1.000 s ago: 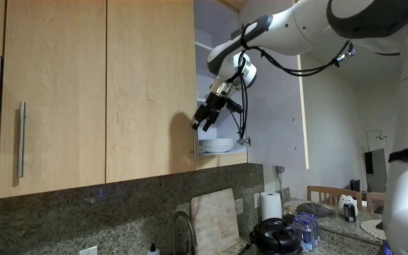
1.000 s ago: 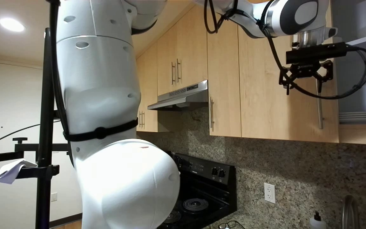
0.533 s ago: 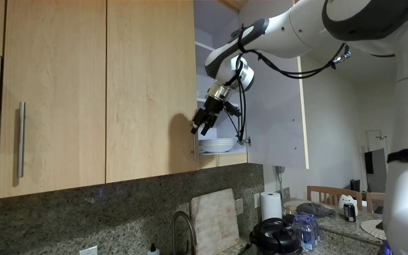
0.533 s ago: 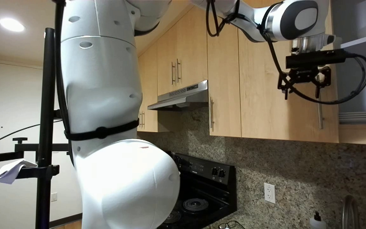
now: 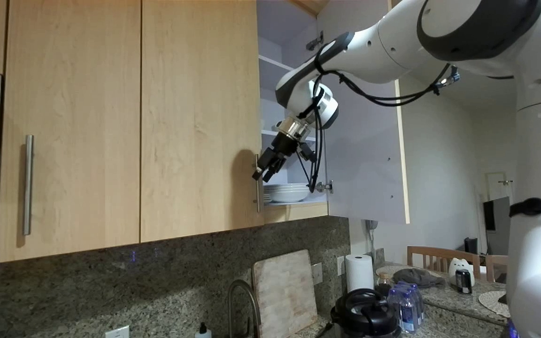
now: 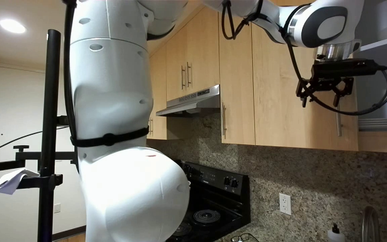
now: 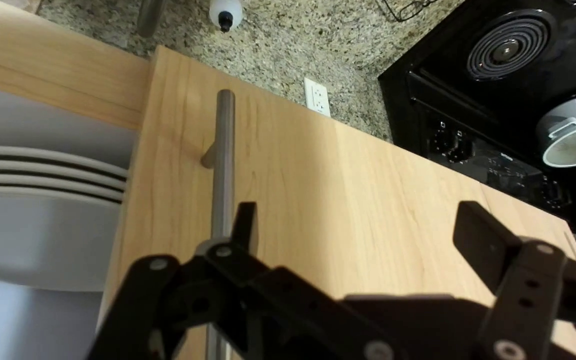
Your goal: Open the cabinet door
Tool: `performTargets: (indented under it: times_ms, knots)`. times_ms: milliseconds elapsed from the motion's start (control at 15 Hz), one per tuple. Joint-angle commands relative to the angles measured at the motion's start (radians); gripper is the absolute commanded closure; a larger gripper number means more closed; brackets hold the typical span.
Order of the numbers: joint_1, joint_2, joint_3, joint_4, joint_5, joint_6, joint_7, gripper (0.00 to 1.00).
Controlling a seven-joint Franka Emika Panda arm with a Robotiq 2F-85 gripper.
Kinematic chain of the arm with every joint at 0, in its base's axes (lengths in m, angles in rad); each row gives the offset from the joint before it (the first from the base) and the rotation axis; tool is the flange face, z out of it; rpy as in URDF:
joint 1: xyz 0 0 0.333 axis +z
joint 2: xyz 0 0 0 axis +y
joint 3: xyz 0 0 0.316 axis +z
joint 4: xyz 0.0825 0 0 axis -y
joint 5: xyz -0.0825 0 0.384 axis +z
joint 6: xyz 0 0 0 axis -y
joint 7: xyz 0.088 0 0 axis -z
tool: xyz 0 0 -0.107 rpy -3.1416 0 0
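The cabinet door (image 5: 195,117) is a flat light wood panel that stands closed; it also shows in the other views (image 6: 281,101) (image 7: 368,210). Its slim silver bar handle (image 7: 224,150) runs vertically near its right-hand edge (image 5: 258,199). My gripper (image 7: 355,225) is open with nothing between its fingers. In the wrist view the handle lies just left of the left finger (image 7: 244,225), outside the gap, and passes behind the gripper. In both exterior views the gripper (image 5: 261,176) (image 6: 319,102) hangs in front of the handle's upper part. I cannot tell whether it touches the handle.
A pale white-grey door panel (image 5: 364,155) stands swung open on the right. White plates (image 5: 287,192) sit in the cabinet beside the handle. A matching wood door (image 5: 73,117) adjoins on the left. A range hood (image 6: 193,101) and stove (image 6: 213,188) stand farther along.
My gripper has moved down along the handle. Its fingers stay open. The cabinet door has not moved.
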Motion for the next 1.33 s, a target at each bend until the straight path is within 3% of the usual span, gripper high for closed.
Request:
performTargets:
  times_ms: [0,733,1267]
  knots:
    - [-0.035,0.026,0.001,0.016,0.081,0.006,-0.108,0.00]
    - [-0.069,0.091,0.022,0.049,0.322,0.046,-0.255,0.00]
    - [-0.088,0.150,0.035,0.116,0.372,0.022,-0.254,0.00]
